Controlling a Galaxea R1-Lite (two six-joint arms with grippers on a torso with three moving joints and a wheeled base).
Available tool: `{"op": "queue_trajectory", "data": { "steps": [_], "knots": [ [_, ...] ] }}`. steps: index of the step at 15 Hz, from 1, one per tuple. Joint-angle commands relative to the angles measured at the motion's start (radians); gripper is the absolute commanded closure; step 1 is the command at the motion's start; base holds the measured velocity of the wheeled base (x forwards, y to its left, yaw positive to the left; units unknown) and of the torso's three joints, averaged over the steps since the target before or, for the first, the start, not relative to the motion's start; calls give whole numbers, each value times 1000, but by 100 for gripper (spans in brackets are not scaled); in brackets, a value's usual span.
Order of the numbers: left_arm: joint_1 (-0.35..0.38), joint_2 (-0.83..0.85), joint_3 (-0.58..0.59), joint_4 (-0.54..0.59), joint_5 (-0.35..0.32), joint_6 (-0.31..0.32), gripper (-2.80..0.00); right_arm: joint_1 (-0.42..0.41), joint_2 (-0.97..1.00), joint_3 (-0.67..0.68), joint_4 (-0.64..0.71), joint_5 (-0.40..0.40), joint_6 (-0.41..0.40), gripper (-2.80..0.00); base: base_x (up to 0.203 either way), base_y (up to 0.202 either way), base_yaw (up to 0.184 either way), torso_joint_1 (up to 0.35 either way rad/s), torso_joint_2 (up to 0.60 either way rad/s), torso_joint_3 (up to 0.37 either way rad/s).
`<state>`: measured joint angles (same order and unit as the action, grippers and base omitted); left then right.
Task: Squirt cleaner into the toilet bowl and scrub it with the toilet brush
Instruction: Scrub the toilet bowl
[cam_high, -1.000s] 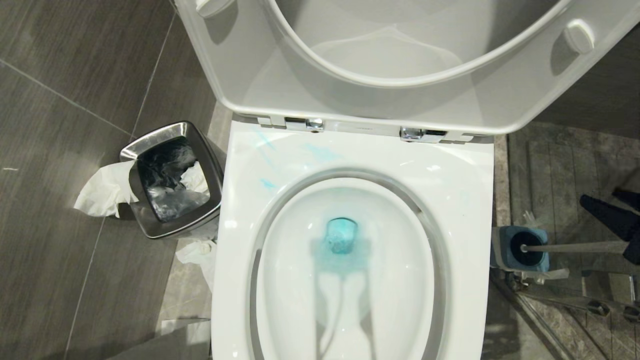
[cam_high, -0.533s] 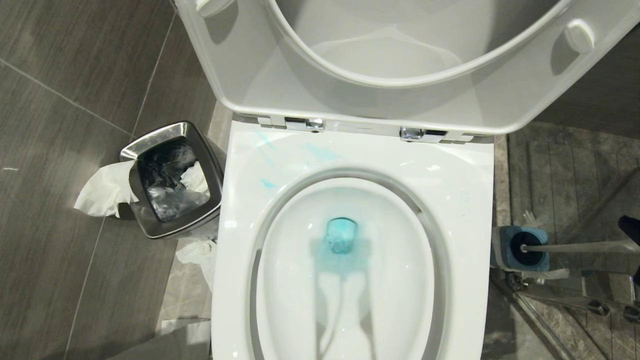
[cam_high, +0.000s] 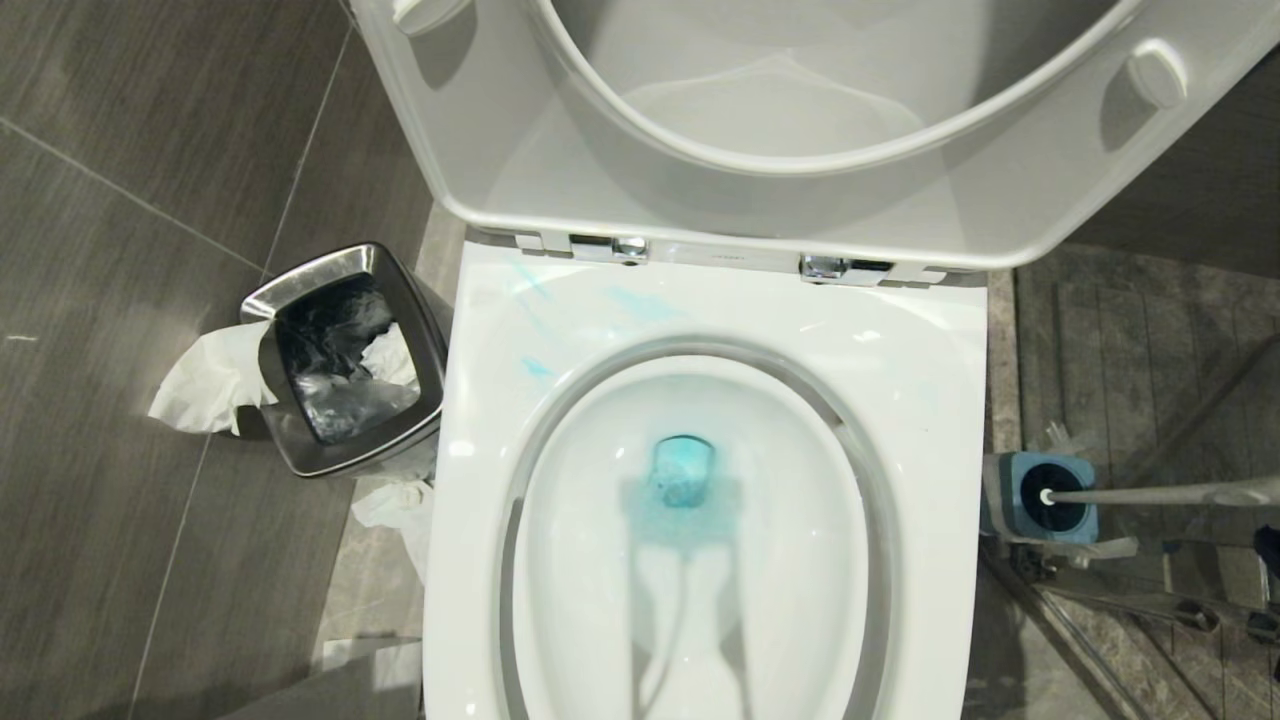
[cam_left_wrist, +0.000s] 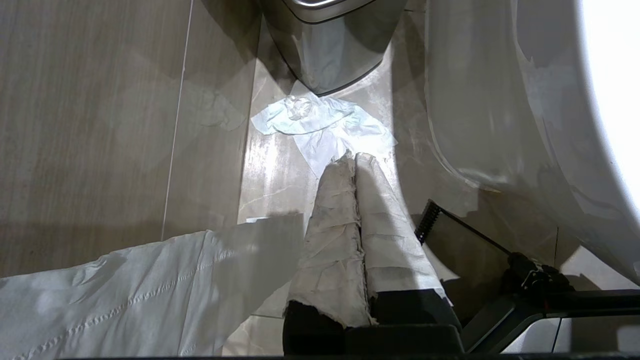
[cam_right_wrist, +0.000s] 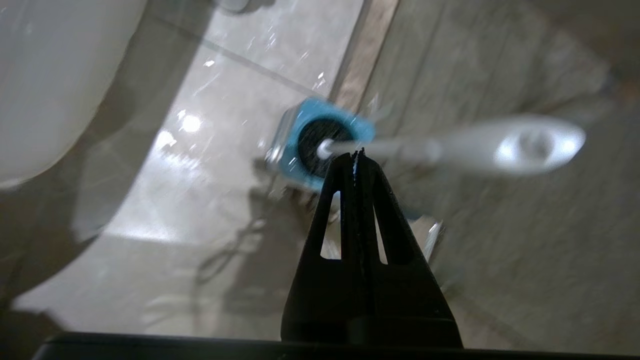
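Cleaner (cam_high: 682, 500) already pooled blue in the toilet bowl (cam_high: 930, 420), toilet brush (cam_high: 1150, 494) standing in its blue holder (cam_high: 1000, 500) right of it; right claw (cam_right_wrist: 356, 156) pinched together, empty, beside the handle; next: reopening, reaching for handle.

toilet brush (cam_high: 1150, 494) stands in its holder (cam_high: 1030, 500) beside the blue-tinted toilet bowl (cam_high: 700, 330).
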<state>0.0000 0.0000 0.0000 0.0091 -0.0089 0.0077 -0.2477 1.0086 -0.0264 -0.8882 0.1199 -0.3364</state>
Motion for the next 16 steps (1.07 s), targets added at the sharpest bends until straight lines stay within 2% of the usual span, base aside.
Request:
{"op": "queue_trajectory", "data": {
  "steps": [1,6,10,13,16],
  "knots": [
    [0,0,3,0,0,-1,0,2,-3,25,-11,3,79,0,0,0,0,0,0,0],
    [0,0,3,0,0,0,0,1,120,25,28,-7,172,0,0,0,0,0,0,0],
    [0,0,3,0,0,0,0,-5,-60,25,52,-33,177,0,0,0,0,0,0,0],
    [0,0,3,0,0,0,0,-117,-201,25,269,-32,199,0,0,0,0,0,0,0],
    [0,1,2,0,0,0,0,-148,-253,25,415,30,201,0,0,0,0,0,0,0]
  ]
}}
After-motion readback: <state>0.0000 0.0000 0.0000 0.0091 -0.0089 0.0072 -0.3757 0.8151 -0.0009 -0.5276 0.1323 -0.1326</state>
